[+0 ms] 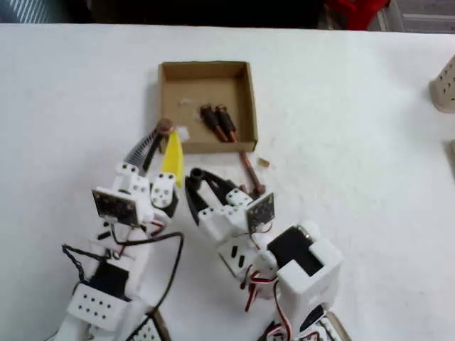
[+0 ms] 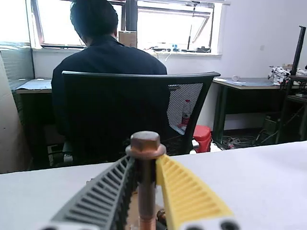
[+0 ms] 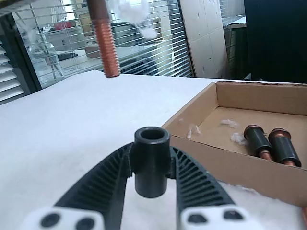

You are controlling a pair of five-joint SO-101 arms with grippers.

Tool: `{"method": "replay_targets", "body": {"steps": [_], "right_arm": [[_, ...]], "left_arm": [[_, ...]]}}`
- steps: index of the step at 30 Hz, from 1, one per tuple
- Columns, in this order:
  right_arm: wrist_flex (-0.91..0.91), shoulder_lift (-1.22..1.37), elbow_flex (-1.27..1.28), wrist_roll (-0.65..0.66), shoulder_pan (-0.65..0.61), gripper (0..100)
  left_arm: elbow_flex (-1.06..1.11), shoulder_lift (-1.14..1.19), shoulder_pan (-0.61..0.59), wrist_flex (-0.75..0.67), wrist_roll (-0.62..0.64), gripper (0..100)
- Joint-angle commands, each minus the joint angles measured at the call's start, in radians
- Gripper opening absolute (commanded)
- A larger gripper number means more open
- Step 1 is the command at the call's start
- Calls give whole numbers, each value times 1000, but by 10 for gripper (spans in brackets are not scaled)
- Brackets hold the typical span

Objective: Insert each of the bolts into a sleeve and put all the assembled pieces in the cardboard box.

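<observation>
My left gripper [image 1: 165, 136], with one yellow and one grey finger, is shut on a copper bolt [image 1: 164, 127] held head-up by the near left corner of the cardboard box [image 1: 170, 106]. In the left wrist view the bolt [image 2: 145, 143] stands upright between the fingers of the gripper [image 2: 145, 165]. My right gripper [image 1: 197, 177] is shut on a black sleeve [image 3: 151, 160], its bore facing up. The bolt's threaded tip [image 3: 105, 43] hangs above and to one side of the sleeve. Two assembled pieces [image 1: 217, 122] lie in the box. A loose bolt [image 1: 249, 170] lies on the table beside the right gripper.
A small tan scrap [image 1: 263, 162] lies near the box's near right corner. A pale perforated object [image 1: 444, 85] stands at the table's right edge. White fluff [image 3: 230, 123] lies on the box floor. The table is white all round.
</observation>
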Motion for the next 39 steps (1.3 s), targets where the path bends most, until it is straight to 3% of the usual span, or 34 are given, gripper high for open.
{"method": "replay_targets", "body": {"steps": [1, 8, 22, 25, 30, 39], "right_arm": [[-16, -4, 2, -8, -24, 15], [-18, -2, 2, -8, -36, 15], [-114, -5, 129, -8, -38, 15], [-114, -7, 133, -6, -38, 15], [-111, -10, 157, 97, -39, 15], [-110, -5, 155, 104, -54, 15]], "left_arm": [[-15, -153, 54, 121, 9, 20], [-12, -249, 99, 245, 9, 20], [2, -349, 73, 270, 11, 20], [3, -349, 79, 270, 60, 20], [6, -349, 77, 270, 89, 20], [49, -349, 85, 327, 87, 20]]}}
